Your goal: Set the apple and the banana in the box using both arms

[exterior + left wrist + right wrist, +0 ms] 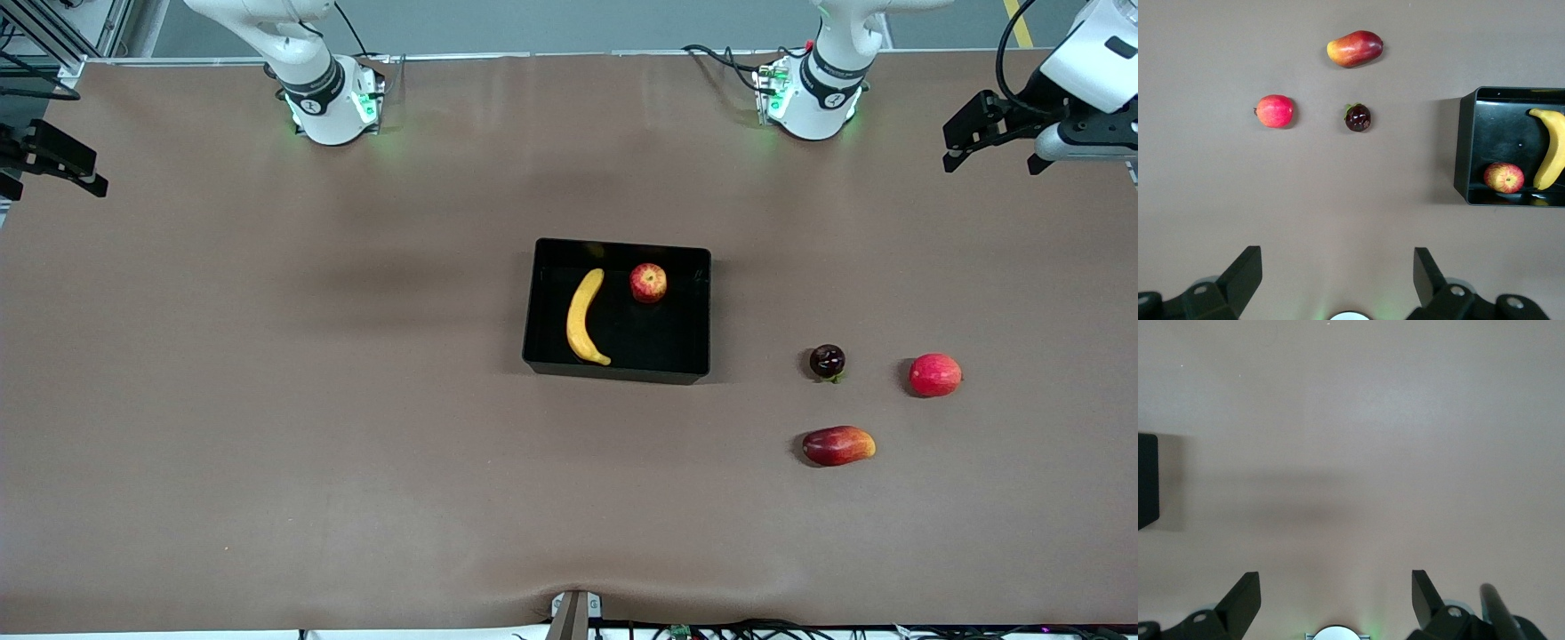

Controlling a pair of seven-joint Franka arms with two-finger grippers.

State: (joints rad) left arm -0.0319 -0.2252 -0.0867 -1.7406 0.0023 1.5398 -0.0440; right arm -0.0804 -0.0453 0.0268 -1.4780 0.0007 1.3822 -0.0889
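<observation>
The black box (662,342) sits mid-table. The yellow banana (582,317) lies in it on the side toward the right arm's end. The streaked red apple (648,283) lies in it beside the banana's farther end. In the left wrist view the box (1463,147) holds the apple (1503,178) and banana (1551,150). My left gripper (994,163) is open and empty, raised over the left arm's end of the table; it also shows in the left wrist view (1338,273). My right gripper (52,176) is open and empty over the right arm's end, also in the right wrist view (1336,593), where a box corner (1146,480) shows.
Three other fruits lie toward the left arm's end of the table: a dark round fruit (827,361), a plain pinkish-red round fruit (934,374), and an oblong dark-red fruit with a yellow tip (838,445) nearer the camera. The arm bases (333,102) (809,98) stand at the table's farther edge.
</observation>
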